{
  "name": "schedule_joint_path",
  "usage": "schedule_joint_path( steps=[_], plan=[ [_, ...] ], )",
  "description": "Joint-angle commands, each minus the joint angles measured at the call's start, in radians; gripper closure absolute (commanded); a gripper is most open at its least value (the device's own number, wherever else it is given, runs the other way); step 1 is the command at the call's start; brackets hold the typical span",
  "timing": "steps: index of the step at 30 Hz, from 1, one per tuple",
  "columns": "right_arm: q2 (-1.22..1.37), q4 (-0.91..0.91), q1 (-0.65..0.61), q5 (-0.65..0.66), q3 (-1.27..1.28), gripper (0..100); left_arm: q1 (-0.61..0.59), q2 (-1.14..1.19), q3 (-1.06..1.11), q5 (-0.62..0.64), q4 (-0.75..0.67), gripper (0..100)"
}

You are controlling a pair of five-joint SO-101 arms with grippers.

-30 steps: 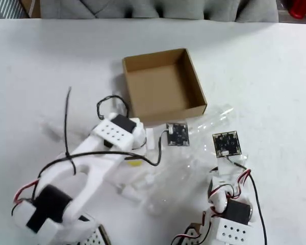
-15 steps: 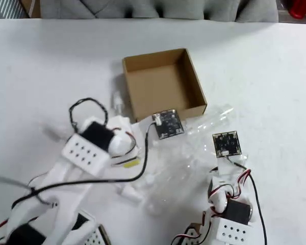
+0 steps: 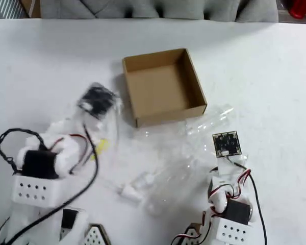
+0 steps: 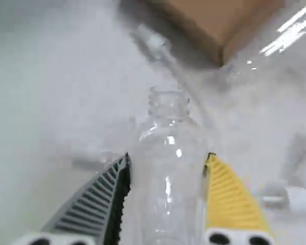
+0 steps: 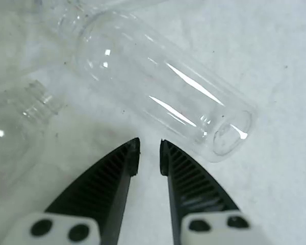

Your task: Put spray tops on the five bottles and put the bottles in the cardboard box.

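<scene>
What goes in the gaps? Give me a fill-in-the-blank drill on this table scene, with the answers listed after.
1. The left hand is shut on a clear ____.
2. One of its fingers is grey, the other is ____.
3. The bottle by the right hand lies on its ____.
4. The cardboard box holds ____ bottles.

Missing words: bottle; yellow; side; no.
</scene>
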Motion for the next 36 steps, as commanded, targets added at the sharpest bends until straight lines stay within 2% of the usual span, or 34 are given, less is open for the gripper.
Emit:
schedule_joint_path(
  steps=[1,4,7,13,17,23,26,29,33,36],
  plan=[
    [-0.004,-0.008,-0.005,0.008,0.008,95.7,-0.231,-0.033,0.152,0.094,-0.163,96],
    [-0.004,-0.01,-0.012,0.008,0.0,95.7,-0.357,-0.033,0.258,0.193,-0.288,96],
    [-0.004,-0.008,-0.053,0.009,-0.031,95.7,-0.421,-0.033,0.304,0.267,-0.377,96],
    [-0.004,-0.059,-0.024,0.143,-0.17,95.6,-0.479,-0.035,0.287,0.279,-0.387,96],
    [-0.002,-0.079,-0.091,0.199,-0.307,95.7,-0.512,-0.033,0.282,0.304,-0.39,96],
    [0.082,-0.065,-0.286,0.199,-0.465,95.7,-0.556,-0.027,0.281,0.327,-0.423,96],
    [0.252,-0.048,-0.358,0.187,-0.559,95.7,-0.556,-0.027,0.282,0.327,-0.425,96],
    [0.463,-0.015,-0.441,0.115,-0.663,95.4,-0.555,-0.027,0.282,0.327,-0.425,96],
    [0.702,0.102,-0.607,0.087,-0.795,95.4,-0.555,-0.025,0.282,0.327,-0.427,96],
    [0.786,0.16,-0.759,0.032,-0.848,95.3,-0.556,-0.025,0.284,0.325,-0.446,96]
  ],
)
